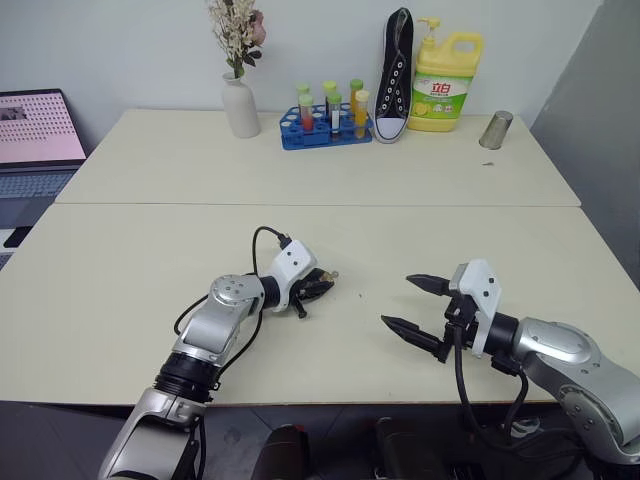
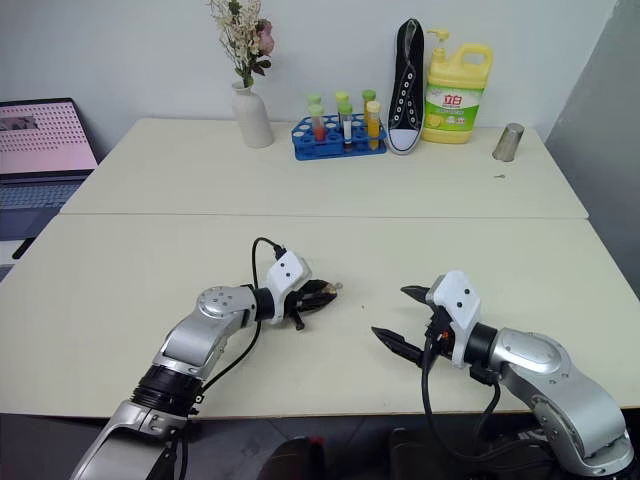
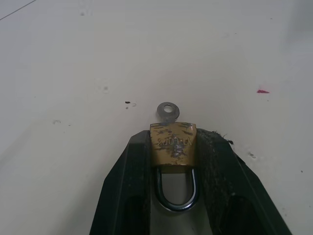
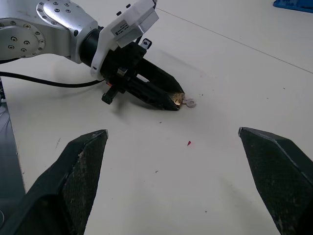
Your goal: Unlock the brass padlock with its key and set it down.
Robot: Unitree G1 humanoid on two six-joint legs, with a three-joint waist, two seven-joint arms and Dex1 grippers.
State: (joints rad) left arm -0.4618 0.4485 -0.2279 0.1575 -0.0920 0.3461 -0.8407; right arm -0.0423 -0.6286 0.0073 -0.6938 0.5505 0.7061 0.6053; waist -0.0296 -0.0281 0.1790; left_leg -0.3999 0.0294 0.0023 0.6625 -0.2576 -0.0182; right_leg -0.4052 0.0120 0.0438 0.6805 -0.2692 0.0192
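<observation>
The left gripper clasps one brass padlock, its one key seemingly inserted; the right gripper gapes, holding nothing.

**Even, soft indoor light**

Bright diffuse light falls across the pale tabletop, leaving faint shadows (darkest beneath the left end effector). No strong glare. The brass padlock is sharp in the left wrist view; that view's far tabletop looks softer.
</observation>
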